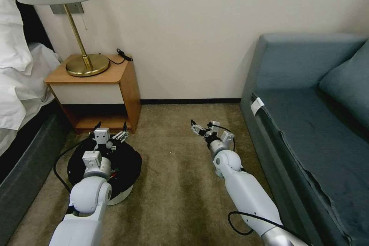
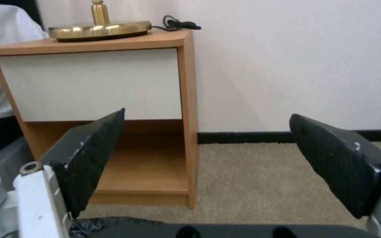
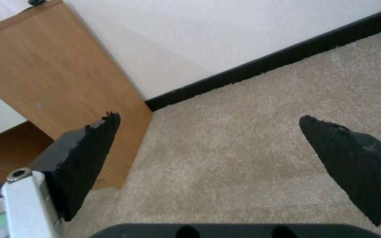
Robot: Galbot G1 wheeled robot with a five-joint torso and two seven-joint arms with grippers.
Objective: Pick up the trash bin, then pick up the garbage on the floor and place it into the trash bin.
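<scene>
Though partly hidden, black-lined trash bin [image 1: 127, 169]

Both arms: white-grey rounded shells, looped black cables; left tool [image 1: 110, 127] and right tool [image 1: 198, 127] carry black ribbed pads [image 2: 94, 155].

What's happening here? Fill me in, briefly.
A two-armed robot is working on a carpeted floor between a nightstand and a blue sofa. Its left gripper hovers open over the far rim of the trash bin, a white bin lined with a black bag, gripping nothing yet. The right gripper hangs open and empty over bare carpet.
</scene>
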